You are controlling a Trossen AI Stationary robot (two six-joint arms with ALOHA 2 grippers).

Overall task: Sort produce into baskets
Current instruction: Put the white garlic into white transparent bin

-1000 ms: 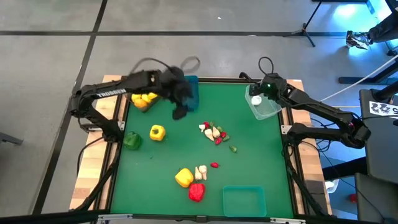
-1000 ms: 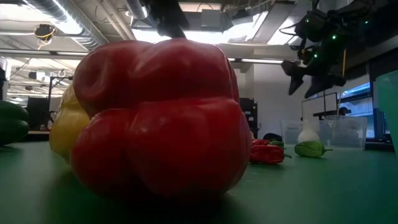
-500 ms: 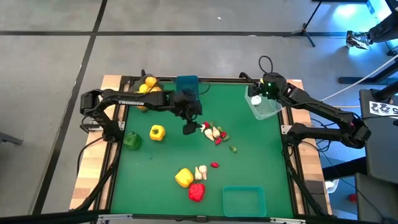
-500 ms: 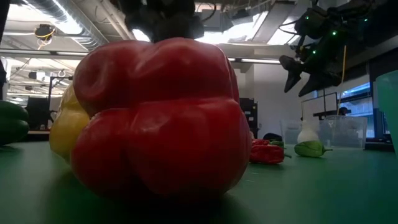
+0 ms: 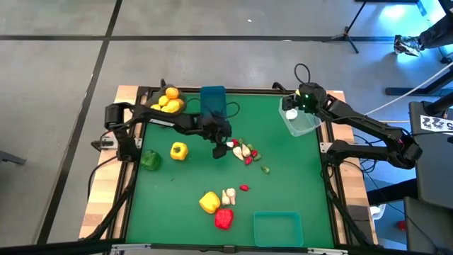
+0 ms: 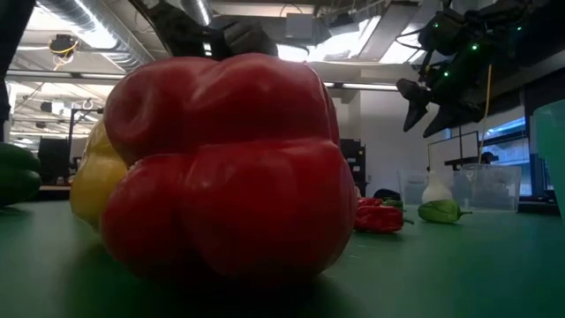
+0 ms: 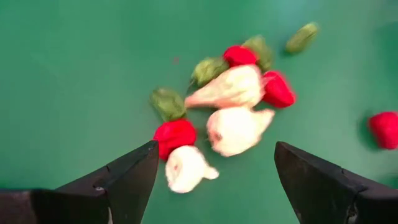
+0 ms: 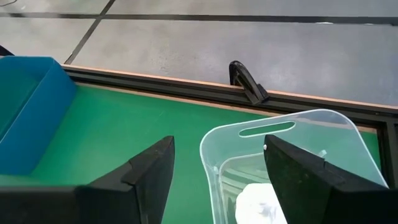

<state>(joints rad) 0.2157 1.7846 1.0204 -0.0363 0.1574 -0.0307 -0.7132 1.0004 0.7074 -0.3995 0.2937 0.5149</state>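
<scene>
My left gripper point(image 5: 219, 151) point(image 7: 214, 180) is open, just above the green mat beside a cluster of white garlic pieces point(image 7: 236, 127) with small red and green bits point(image 5: 244, 151). It touches nothing. My right gripper point(image 5: 290, 108) point(image 8: 217, 180) is open above the clear bin point(image 5: 303, 122), which holds a white piece point(image 8: 261, 202). The dark grey bin point(image 5: 168, 103) holds yellow-orange fruits. The blue bin point(image 5: 213, 101) stands beside it. The teal bin point(image 5: 277, 228) stands at the near edge. A red pepper point(image 5: 224, 217) fills the low view point(image 6: 229, 168).
On the mat lie a yellow pepper point(image 5: 180, 150), a green pepper point(image 5: 149, 160), another yellow pepper point(image 5: 209, 202) beside a garlic piece point(image 5: 228, 194), a red bit point(image 5: 244, 188) and a green bit point(image 5: 265, 169). The mat's right half holds the clear and teal bins.
My left gripper has swung from beside the blue bin toward the table's near side and middle, down to the cluster of garlic pieces and small bits, slowing at the end. It has stayed open. My right gripper has kept still over the clear bin.
</scene>
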